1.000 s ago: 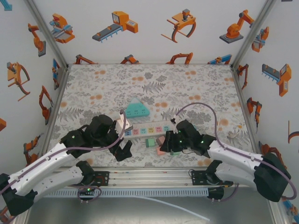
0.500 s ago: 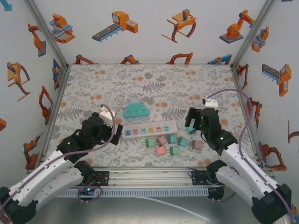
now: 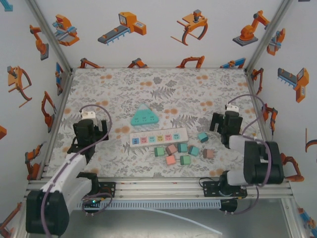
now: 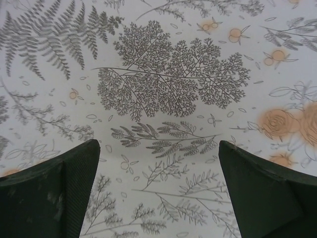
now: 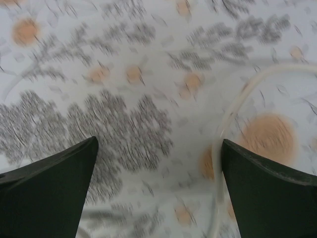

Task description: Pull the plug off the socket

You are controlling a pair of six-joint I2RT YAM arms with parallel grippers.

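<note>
Top external view: white power strip (image 3: 158, 137) at centre, teal triangular socket (image 3: 144, 117) behind it.
Plugs (image 3: 171, 148): coloured blocks lying loose, just in front of the strip.
Left gripper (image 3: 90, 130): left of the strip, jaws wide apart, empty.
Right gripper (image 3: 225, 122): right of the strip, jaws wide apart, empty.

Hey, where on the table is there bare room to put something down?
The back stretch behind the triangular socket is bare, as are both rear corners. Crowded: the front middle, around the power strip and the coloured blocks.

White walls (image 3: 163, 44) printed with orange robot drawings enclose a tabletop (image 3: 163, 84) patterned with grey ferns and orange blossoms, evenly lit.
</note>
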